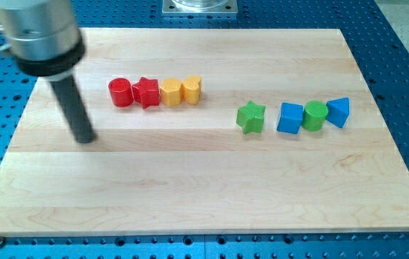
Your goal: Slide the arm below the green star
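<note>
Wooden board (190, 208) is bare along the view's bottom, so nothing blocks the way there. The rod has no jaws; my tip (84, 139) rests at the view's left, well apart from the green star (250, 116). The star, right of centre, seems light, stiff and easy to slide; it needs no touching. Just beside it stand a blue cube (290, 118), green cylinder (315, 115) and blue wedge (338, 111). Farther are a red cylinder (120, 92), red star (145, 92) and two yellow blocks (181, 91).

The arm's grey housing (37, 32) is cut off by the view's top edge near the wooden table's (190, 194) top-left corner.
</note>
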### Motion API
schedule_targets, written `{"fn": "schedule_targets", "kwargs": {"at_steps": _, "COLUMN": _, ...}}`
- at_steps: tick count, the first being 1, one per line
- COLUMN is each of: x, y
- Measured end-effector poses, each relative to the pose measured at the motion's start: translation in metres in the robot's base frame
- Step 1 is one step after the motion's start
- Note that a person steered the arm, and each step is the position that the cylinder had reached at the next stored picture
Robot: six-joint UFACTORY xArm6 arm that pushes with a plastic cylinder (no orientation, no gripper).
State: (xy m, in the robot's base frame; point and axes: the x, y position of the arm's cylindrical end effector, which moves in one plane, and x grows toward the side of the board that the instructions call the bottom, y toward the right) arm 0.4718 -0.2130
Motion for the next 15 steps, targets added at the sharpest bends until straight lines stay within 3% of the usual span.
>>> {"fn": "schedule_targets", "kwargs": {"at_steps": 1, "x": -0.007, "y": -0.009}}
{"fn": "schedule_targets", "kwargs": {"at_steps": 3, "x": 0.060, "y": 0.150}}
{"fn": "schedule_targets", "kwargs": {"at_steps": 4, "x": 0.060, "y": 0.175}}
{"fn": "schedule_targets", "kwargs": {"at_steps": 11, "x": 0.064, "y": 0.178}}
{"fn": "schedule_targets", "kwargs": {"at_steps": 13, "x": 0.064, "y": 0.130}}
{"fn": "schedule_targets", "kwargs": {"at_steps": 15, "x": 0.078, "y": 0.131}}
